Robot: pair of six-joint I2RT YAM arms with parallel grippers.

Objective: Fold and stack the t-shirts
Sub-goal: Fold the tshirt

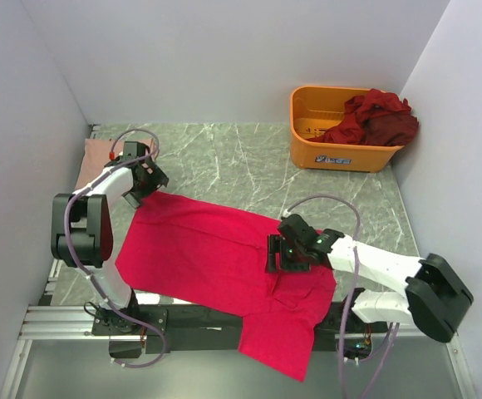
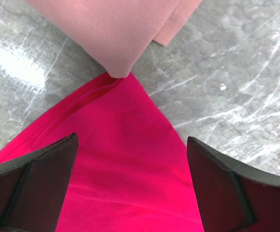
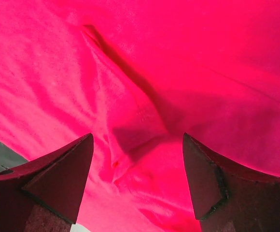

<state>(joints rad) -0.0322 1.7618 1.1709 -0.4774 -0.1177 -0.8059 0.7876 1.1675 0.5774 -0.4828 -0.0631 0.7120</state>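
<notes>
Closest to me, the bright red t-shirt point(image 1: 199, 249) lies spread at a slant across the near part of the marble-patterned tabletop point(image 1: 224, 158). One end of it hangs over the near edge, between the two arm bases. It is folded in half lengthwise but rumpled, not yet a tidy fold.

The right hand point(image 1: 274, 256) hovers low over the shirt's right half. Its wrist view shows the fingers point(image 3: 63, 169) released and well apart. A raised ridge of red cloth runs between them, and neither finger touches it, so that hand holds nothing.

Further back on the left, the left hand point(image 1: 148, 187) hangs over the shirt's far corner, spread as wide as it goes and empty. Just past that corner, touching its tip, lies the pale pink t-shirt point(image 2: 116, 29). It looks already folded and flat at the far left of the tabletop.

Farthest off, at the far right, stands an orange bin point(image 1: 341, 154) with dark maroon t-shirts point(image 1: 378, 116) heaped in it, unfolded. How many there are I cannot tell.

By my reckoning the job is early. One shirt looks finished and could start the stack. The red one is only folded in half, with its other folds to make. The maroon heap has yet to leave the bin.
</notes>
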